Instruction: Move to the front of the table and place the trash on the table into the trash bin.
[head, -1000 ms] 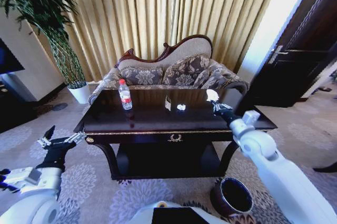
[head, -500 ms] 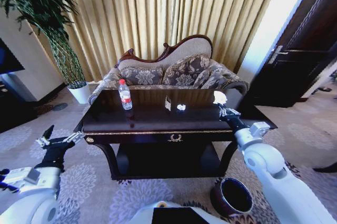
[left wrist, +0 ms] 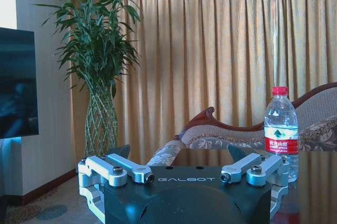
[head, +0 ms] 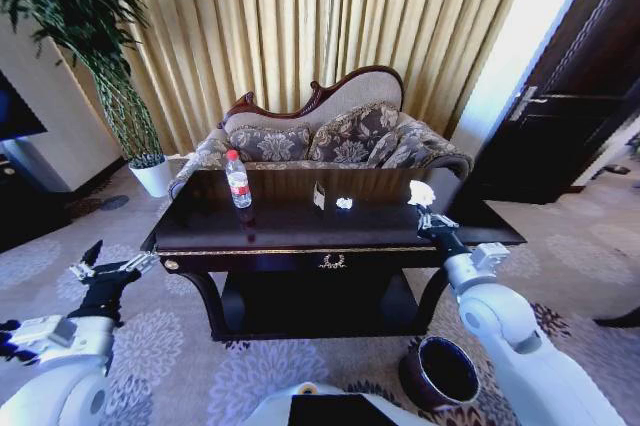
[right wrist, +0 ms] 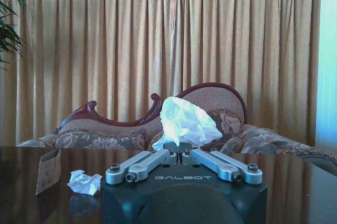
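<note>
Right gripper (head: 424, 208) clamped on crumpled white paper wad (head: 421, 192), right of centre, above glossy dark wooden table (head: 300, 231); left gripper (head: 112, 268) spread wide, lower left.

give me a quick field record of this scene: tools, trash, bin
right tool: shut on crumpled paper, raised above the table's right end
left tool: open, low, off the table's left end
bottle: upright on the table, left part
small paper scrap: on the table, near middle
trash bin: on the floor by the table's right leg
</note>
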Robot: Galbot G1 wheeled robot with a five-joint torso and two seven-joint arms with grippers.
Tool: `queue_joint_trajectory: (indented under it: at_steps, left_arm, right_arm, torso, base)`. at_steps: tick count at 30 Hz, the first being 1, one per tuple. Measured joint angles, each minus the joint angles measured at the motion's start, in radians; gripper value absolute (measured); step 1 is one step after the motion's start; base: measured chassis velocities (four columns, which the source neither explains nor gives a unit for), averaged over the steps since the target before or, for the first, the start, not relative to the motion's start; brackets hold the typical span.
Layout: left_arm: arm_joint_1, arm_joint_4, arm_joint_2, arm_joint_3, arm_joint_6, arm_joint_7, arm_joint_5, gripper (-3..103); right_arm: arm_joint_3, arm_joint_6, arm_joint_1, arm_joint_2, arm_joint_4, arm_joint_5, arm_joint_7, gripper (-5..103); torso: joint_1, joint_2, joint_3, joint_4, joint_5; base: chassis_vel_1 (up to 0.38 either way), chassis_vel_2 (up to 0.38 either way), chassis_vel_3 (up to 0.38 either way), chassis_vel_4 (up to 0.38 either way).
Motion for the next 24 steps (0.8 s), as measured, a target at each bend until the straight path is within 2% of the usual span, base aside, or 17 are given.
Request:
queue_joint_trajectory:
  at_steps: [24]
  left_arm:
    - [0.009, -0.007, -0.017, -0.012, -0.017, 0.003, 0.003, 100]
  right_arm:
    - [-0.010, 0.007, -0.017, 0.002, 0.006, -0.024, 0.001, 0]
  torso:
    - [0.000, 0.000, 0.000, 0.0000, 0.0001]
  base:
    - [0.101, -0.101, -0.102, 0.099]
